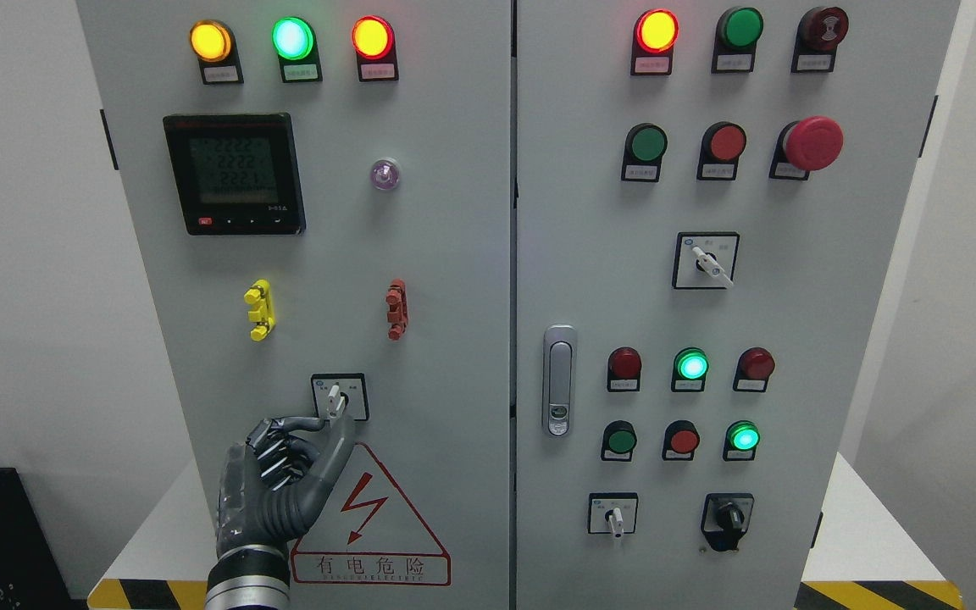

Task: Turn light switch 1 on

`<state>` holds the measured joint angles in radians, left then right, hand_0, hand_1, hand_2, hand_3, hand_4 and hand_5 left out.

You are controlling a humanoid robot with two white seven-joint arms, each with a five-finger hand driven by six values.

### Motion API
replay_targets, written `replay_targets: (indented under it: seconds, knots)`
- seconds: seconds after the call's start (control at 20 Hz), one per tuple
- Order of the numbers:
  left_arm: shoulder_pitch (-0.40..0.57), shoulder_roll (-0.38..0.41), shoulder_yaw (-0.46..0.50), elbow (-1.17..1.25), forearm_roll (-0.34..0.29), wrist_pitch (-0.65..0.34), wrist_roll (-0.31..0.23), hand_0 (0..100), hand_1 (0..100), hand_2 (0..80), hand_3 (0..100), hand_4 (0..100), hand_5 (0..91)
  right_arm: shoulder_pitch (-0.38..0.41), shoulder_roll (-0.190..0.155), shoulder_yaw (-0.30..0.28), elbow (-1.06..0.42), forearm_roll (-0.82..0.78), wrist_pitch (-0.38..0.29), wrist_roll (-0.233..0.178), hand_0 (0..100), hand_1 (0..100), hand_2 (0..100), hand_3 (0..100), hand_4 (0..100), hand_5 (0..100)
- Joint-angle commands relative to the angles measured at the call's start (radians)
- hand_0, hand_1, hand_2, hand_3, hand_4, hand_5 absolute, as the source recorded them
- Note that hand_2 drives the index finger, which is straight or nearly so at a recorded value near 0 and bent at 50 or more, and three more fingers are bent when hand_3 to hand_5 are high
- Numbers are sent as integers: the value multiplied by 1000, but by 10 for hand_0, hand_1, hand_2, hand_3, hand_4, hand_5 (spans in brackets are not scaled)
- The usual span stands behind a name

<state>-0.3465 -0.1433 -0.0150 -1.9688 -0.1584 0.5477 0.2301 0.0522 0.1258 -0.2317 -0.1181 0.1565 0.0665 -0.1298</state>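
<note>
Head-height, square-on, near cabinet (488,254)

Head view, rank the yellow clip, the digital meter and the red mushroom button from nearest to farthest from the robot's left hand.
From the left hand:
1. yellow clip, just above it on the left door.
2. digital meter, higher on the same door.
3. red mushroom button, upper right on the other door.

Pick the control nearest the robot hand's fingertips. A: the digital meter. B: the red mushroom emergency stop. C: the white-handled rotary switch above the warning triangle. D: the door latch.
C: the left robot hand has its fingertips right at the white-handled rotary switch on the left door, just above the red warning triangle.
</note>
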Motion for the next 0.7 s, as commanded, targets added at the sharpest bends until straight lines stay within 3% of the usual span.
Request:
replay_targets:
  seconds: [0.0,0.65]
  knots:
    - [-9,-4,-19,10,-3,9,1,71,671,518,846,878,798,0,0,0,0,0,-1,-1,308,0,0,0,0,0]
    - [-29,-6,-19,18,-3,18,1,79,661,532,854,887,801,0,0,0,0,0,0,-1,307,0,0,0,0,0]
